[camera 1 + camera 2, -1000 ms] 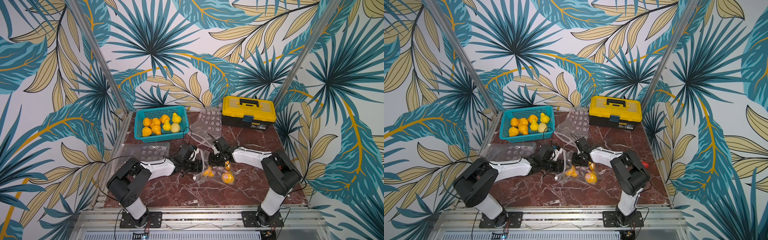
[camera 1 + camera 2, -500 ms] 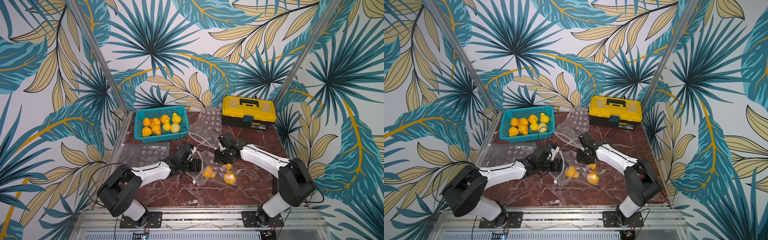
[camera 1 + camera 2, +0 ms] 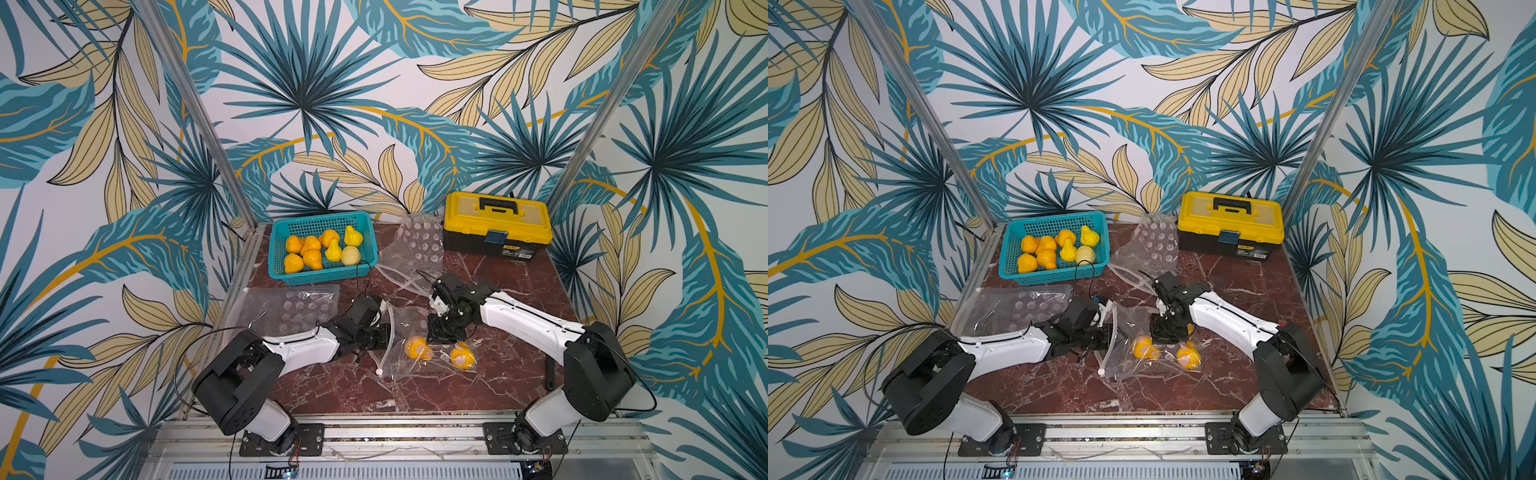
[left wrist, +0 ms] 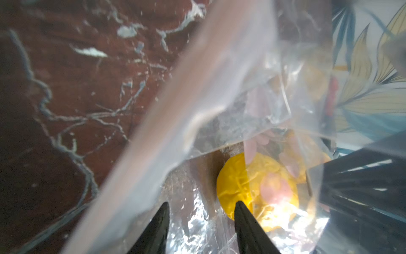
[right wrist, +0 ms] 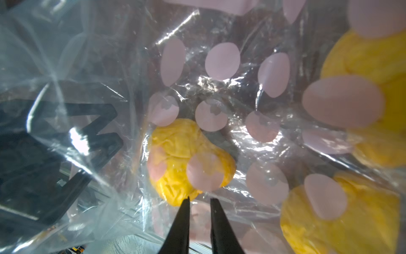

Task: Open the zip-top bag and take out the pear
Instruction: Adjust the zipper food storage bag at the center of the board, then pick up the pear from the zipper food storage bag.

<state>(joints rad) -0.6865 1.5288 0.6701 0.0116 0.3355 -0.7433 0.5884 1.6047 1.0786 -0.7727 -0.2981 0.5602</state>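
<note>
Left tool [image 4: 201, 211] half-open inside bag [image 4: 219, 92] — right tool [image 5: 198, 203] slightly open over the bag.

A dark red marble-patterned tabletop [image 3: 436, 390] was seen in both top views. On it were set a teal plastic mesh basket [image 3: 320, 272] and a yellow-and-black plastic toolbox [image 3: 496, 226] at the back — and three clear dotted plastic zip-top bags [image 3: 415, 245] [image 3: 291, 307] [image 3: 419, 361], the nearest holding yellow pears [image 3: 417, 348].
</note>
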